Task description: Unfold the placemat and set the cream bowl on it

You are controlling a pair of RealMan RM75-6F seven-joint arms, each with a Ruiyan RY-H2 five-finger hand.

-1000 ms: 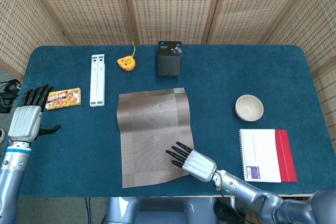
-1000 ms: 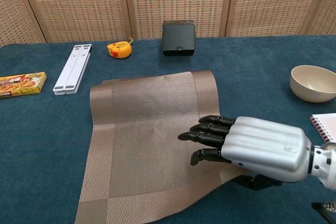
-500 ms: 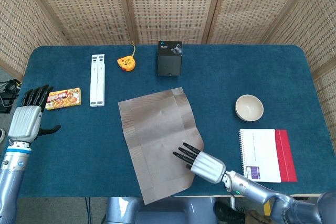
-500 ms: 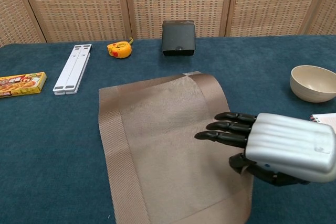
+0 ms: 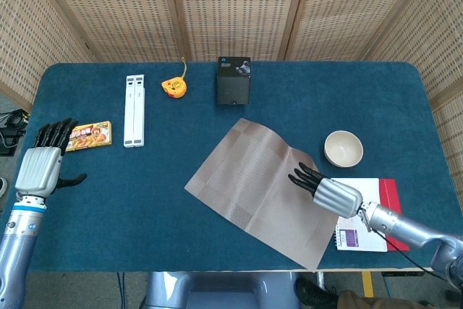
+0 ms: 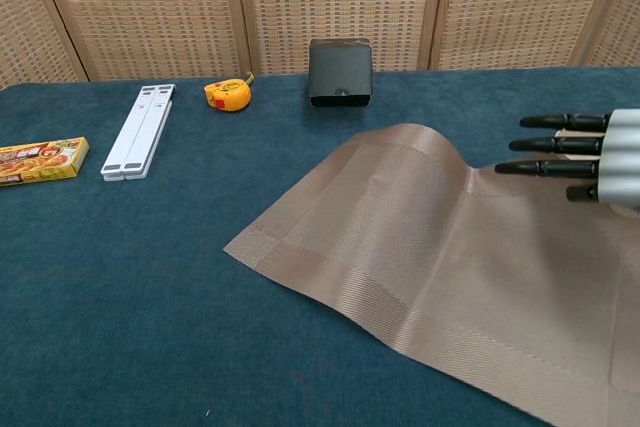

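The brown woven placemat (image 5: 260, 182) lies spread out and turned diagonally on the blue table, its near right corner over the table's front edge. My right hand (image 5: 329, 192) holds its right edge, fingers stretched flat on top. In the chest view the placemat (image 6: 420, 237) rises slightly toward that hand (image 6: 590, 157) at the frame's right border. The cream bowl (image 5: 343, 148) stands upright just right of the mat, beside my right hand. My left hand (image 5: 40, 168) hovers at the table's left edge, fingers apart and empty.
A spiral notebook (image 5: 369, 215) with a red cover lies at the front right, partly under my right hand. Along the back are a black box (image 5: 234, 80), a yellow tape measure (image 5: 173, 88) and a white folded stand (image 5: 134, 110). A food box (image 5: 88, 135) sits far left.
My right hand has moved right and back, dragging the placemat with it. The mat has swung round to lie diagonally near the bowl. The left hand has barely moved.
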